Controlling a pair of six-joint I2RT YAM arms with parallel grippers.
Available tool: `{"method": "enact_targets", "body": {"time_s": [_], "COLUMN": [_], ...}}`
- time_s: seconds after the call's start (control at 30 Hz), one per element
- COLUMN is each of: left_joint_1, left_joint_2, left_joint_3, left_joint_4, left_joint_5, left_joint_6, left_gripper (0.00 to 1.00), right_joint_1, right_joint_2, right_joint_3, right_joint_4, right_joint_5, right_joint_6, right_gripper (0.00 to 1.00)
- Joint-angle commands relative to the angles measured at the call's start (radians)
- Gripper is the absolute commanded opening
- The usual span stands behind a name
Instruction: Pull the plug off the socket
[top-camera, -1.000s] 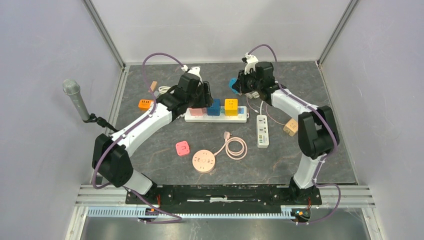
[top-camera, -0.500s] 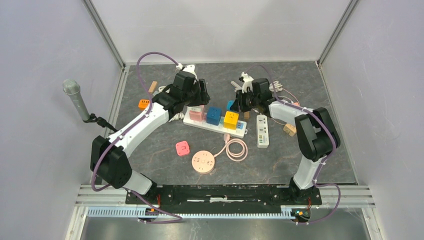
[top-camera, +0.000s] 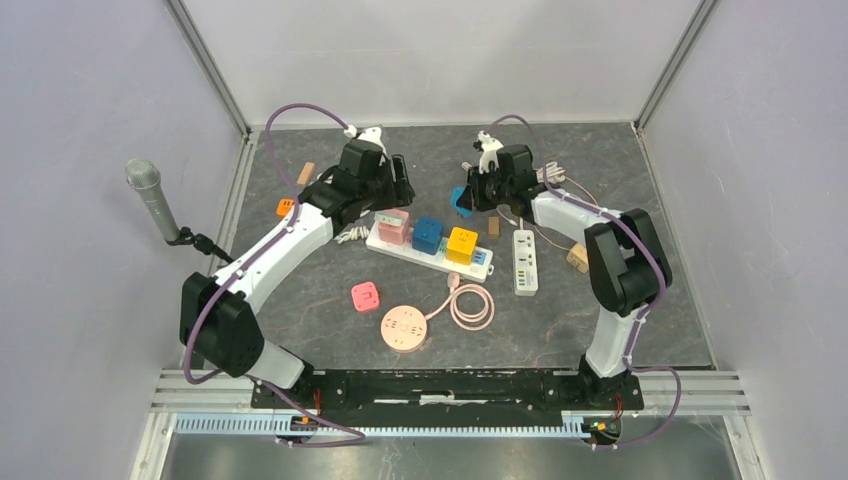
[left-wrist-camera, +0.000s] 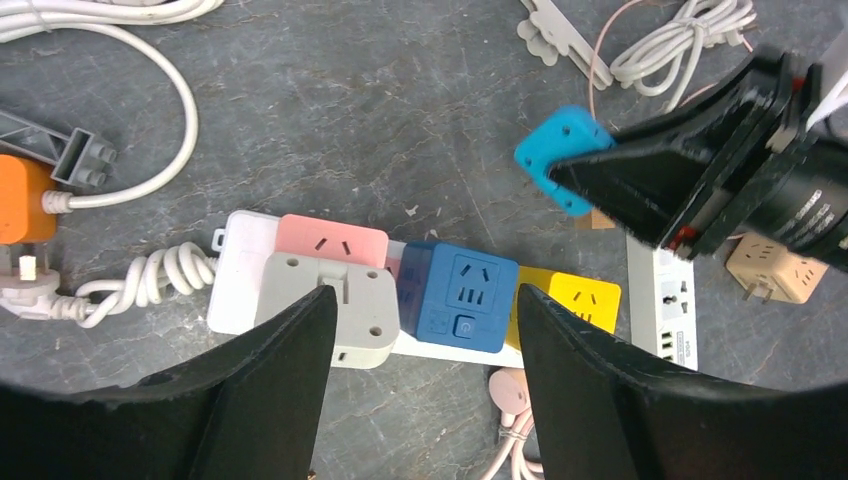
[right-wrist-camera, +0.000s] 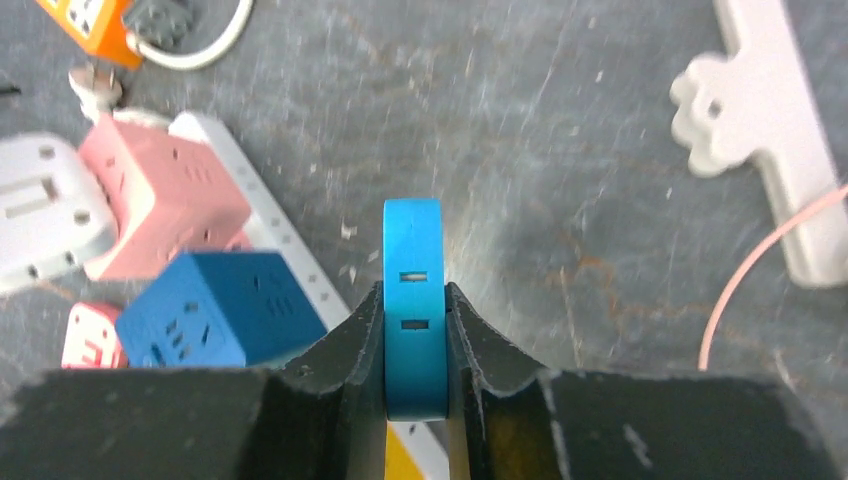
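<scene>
Just on the near side of the long white plastic power strip (top-camera: 481, 263) lies a round pink socket disc (top-camera: 406, 326). Over the strip's left end hangs the left gripper (left-wrist-camera: 425, 292), jaws wide and holding nothing. Beyond the strip, the right gripper (right-wrist-camera: 413, 290) pinches a flat bright-blue plastic plug (right-wrist-camera: 413, 225), clear of the strip.

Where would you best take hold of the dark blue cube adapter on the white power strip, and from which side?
Take the dark blue cube adapter from straight above, pinching the two faces that look across the white power strip. Along the strip the pink adapter and the yellow adapter crowd its other faces, likely leaving no finger room there.
</scene>
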Motion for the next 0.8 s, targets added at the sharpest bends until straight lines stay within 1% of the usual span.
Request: {"method": "enact_targets", "body": {"time_s": [0.0,0.13,0.17,0.2,0.3,0.33,0.4,0.47,0.53,0.57,0.63,0.73,0.77], "left_joint_1": [0.028,0.054,0.062,0.068,0.081,0.081,0.084,0.09,0.099,0.104,0.117,0.142,0.149], "left_joint_2": [-0.054,-0.078,-0.085,-0.09,-0.103,-0.107,-0.11,-0.109,-0.105,-0.105,-0.101,-0.095,-0.094], "left_joint_3": [0.009,-0.008,-0.013,-0.017,-0.02,-0.018,-0.014,-0.009,0.0,0.001,0.002,-0.001,-0.004], "left_joint_4": [-0.01,-0.019,-0.021,-0.022,-0.02,-0.02,-0.018,-0.022,-0.026,-0.026,-0.023,-0.01,-0.004], "left_joint_5": [0.001,0.003,0.003,0.002,0.015,0.012,0.002,-0.005,-0.007,-0.007,-0.003,0.028,0.049], "left_joint_6": [0.0,-0.008,-0.01,-0.012,-0.002,0.008,0.023,0.032,0.035,0.035,0.031,0.02,0.017], "left_gripper": [0.74,0.77,0.79,0.83,0.97,1.0,1.0,1.0,1.0,1.0,1.0,1.0,1.0], "right_joint_1": [-0.025,-0.034,-0.039,-0.041,-0.054,-0.059,-0.072,-0.087,-0.096,-0.098,-0.098,-0.098,-0.098], "right_joint_2": [0.102,0.167,0.179,0.189,0.214,0.218,0.217,0.209,0.19,0.175,0.136,0.067,0.047], "right_joint_3": [0.13,0.156,0.154,0.155,0.161,0.161,0.157,0.151,0.142,0.138,0.13,0.104,0.095], "right_joint_4": [0.037,0.117,0.144,0.169,0.196,0.197,0.192,0.181,0.179,0.177,0.175,0.186,0.184], "right_joint_5": [0.023,-0.04,-0.055,-0.065,-0.065,-0.052,-0.012,0.036,0.057,0.074,0.107,0.123,0.125], "right_joint_6": [0.032,0.069,0.081,0.091,0.113,0.117,0.118,0.112,0.086,0.068,0.012,-0.061,-0.083], "right_gripper": [0.16,0.25,0.29,0.32,0.36,0.37,0.44,0.54,0.68,0.74,0.88,0.98,0.98]}}
